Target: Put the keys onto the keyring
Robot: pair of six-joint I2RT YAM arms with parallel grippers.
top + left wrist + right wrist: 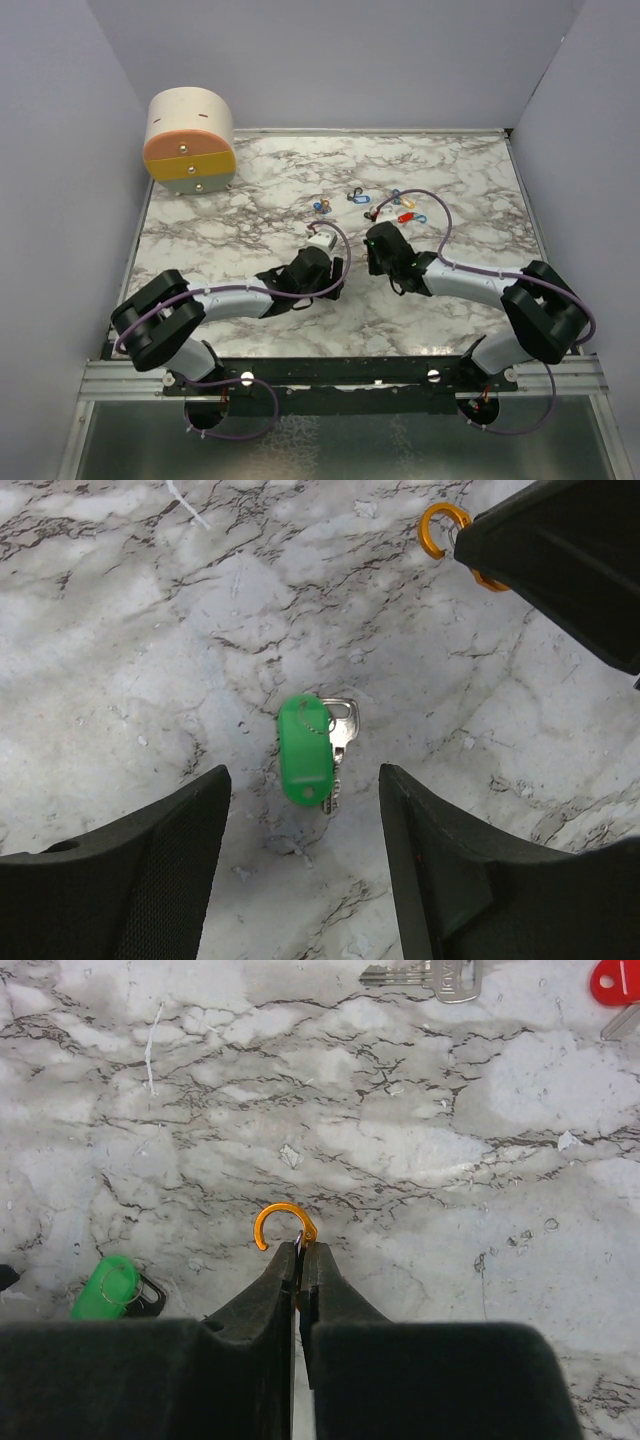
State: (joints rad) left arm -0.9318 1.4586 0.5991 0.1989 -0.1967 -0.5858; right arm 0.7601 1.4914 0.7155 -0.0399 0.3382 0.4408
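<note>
**A:** Top external first: where are the keys?

**B:** Scattered on the marble table, nearer its far edge and beyond both arms. They're tiny here; I think I see red and blue tags.

**A:** Left wrist?

**B:** The left gripper is spread wide and holds nothing. The green key lies flat on the surface between its fingers, touching neither.

**A:** Right wrist?

**B:** The right gripper is pinched tight on the orange keyring, whose open curve pokes past the fingertips. A silver key and a red tag lie farther out.
</note>
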